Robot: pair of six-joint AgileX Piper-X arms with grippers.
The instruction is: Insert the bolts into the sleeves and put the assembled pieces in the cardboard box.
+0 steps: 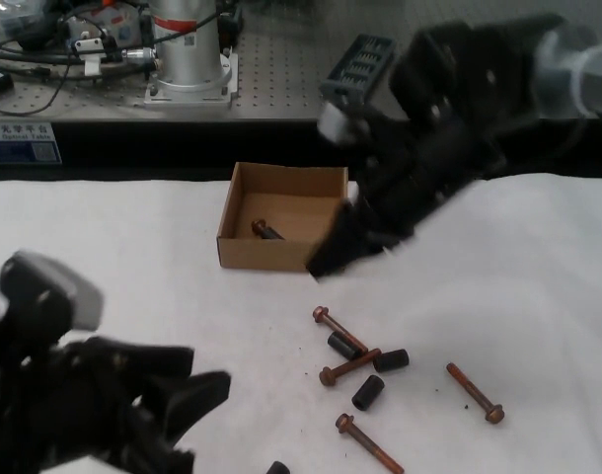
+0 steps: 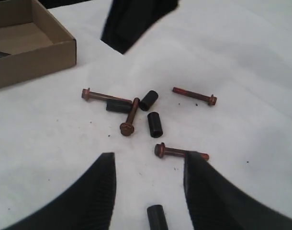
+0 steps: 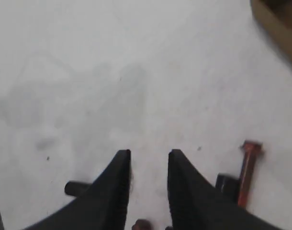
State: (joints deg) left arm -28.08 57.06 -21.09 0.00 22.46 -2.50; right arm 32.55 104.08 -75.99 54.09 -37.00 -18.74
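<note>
On the white cloth [image 1: 538, 296] in front of the cardboard box [image 1: 281, 259], I count four loose bolts [image 1: 348, 366] and four black sleeves [image 1: 368, 392], scattered. One assembled piece [image 1: 268, 231] lies inside the box. Left gripper [image 2: 148, 191]: partly open and empty, well above the cloth near one sleeve [image 2: 157, 218]. Right gripper [image 3: 149, 163]: just beside the box's front corner, fingers parted, gripping nothing.
</note>
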